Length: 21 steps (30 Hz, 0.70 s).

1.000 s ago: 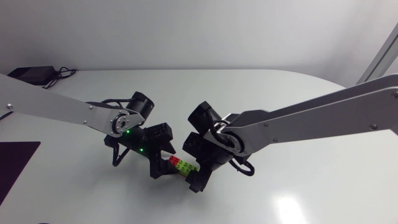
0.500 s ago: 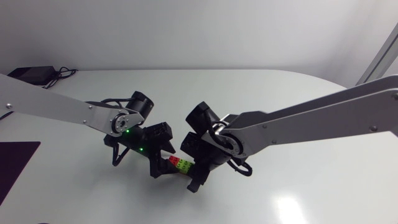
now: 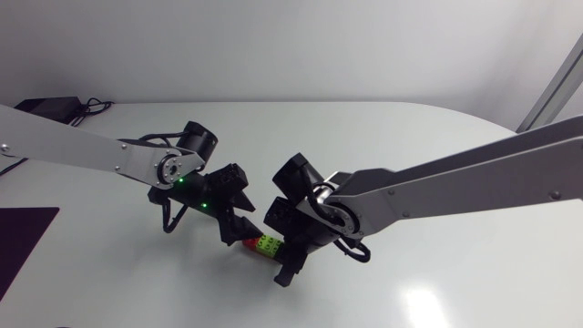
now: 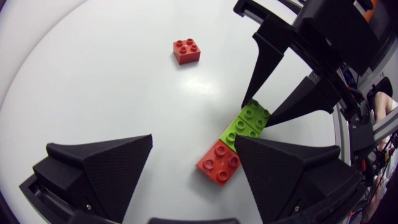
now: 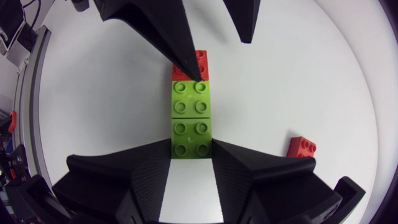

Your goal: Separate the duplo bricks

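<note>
My right fingers (image 5: 124, 180) are clamped on the nearest green brick (image 5: 193, 140), one pressing on each side. The brick sits flat on the white counter (image 5: 93, 112) with its studs up. A second green brick (image 5: 191, 106) touches its far end, and beyond that a red brick (image 5: 200, 62) closes the row.

My left fingers (image 4: 99, 168) stand wide apart around that red end. Seen from my left wrist, the red brick lies between them, just beside one finger and well clear of the other, so they grip nothing. Seen from my right wrist, the tip of one left finger hangs over the seam between red and green, and the other is off to the side.

From overhead, the two pairs of fingers meet nose to nose over the short row near the middle of the counter. My left arm comes in from the left and my right arm from the right.

Farther off, well apart from the row, a loose red brick (image 4: 186, 51) rests alone on the counter, studs up
</note>
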Each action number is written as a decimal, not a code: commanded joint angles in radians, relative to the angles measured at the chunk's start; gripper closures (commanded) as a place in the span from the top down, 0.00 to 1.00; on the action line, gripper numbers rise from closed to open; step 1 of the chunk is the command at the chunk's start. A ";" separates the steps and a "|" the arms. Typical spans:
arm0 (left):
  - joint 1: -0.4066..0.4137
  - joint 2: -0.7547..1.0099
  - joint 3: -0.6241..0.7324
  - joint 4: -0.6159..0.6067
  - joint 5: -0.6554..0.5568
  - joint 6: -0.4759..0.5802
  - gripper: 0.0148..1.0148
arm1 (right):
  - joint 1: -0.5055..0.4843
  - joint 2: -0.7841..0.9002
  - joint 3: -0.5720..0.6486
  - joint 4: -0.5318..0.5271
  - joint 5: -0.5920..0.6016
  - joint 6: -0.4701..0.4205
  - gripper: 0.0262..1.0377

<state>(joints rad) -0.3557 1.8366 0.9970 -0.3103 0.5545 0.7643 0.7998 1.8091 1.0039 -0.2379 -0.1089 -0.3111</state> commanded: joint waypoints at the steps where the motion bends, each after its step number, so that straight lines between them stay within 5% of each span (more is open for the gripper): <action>1: -0.017 0.016 0.003 0.011 0.012 -0.016 0.90 | 0.007 -0.019 -0.028 0.000 -0.015 -0.011 0.39; 8: -0.029 0.021 -0.015 0.025 -0.002 -0.006 0.90 | -0.034 -0.027 -0.008 -0.009 -0.104 0.014 0.39; 21: -0.017 0.000 -0.018 0.025 -0.004 -0.008 0.90 | -0.045 -0.030 -0.018 0.012 -0.080 0.017 0.39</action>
<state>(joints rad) -0.3798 1.8393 0.9947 -0.2832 0.5495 0.7650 0.7582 1.8015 1.0031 -0.2329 -0.1970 -0.3096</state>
